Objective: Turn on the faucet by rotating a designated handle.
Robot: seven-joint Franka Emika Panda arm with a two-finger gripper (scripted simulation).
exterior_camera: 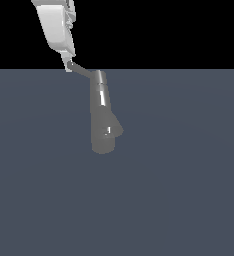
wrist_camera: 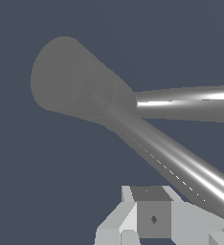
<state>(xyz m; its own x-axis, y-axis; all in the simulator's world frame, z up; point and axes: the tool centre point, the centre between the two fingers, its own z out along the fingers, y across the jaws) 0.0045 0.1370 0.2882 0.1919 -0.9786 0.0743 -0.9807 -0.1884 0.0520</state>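
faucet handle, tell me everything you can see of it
The handle is a thin, straight grey rod that looks like metal. It sticks sideways from the narrower end of the faucet, toward the exterior view's left. Its outer tip meets the white gripper; whether the fingers clamp it cannot be told. In the wrist view it looks glossy, with bright streaks.

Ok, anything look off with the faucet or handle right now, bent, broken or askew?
Nothing stands out. The faucet looks intact, and its handle juts straight sideways from the narrow end. The gripper sits at the handle's tip; whether it is touching cannot be told.
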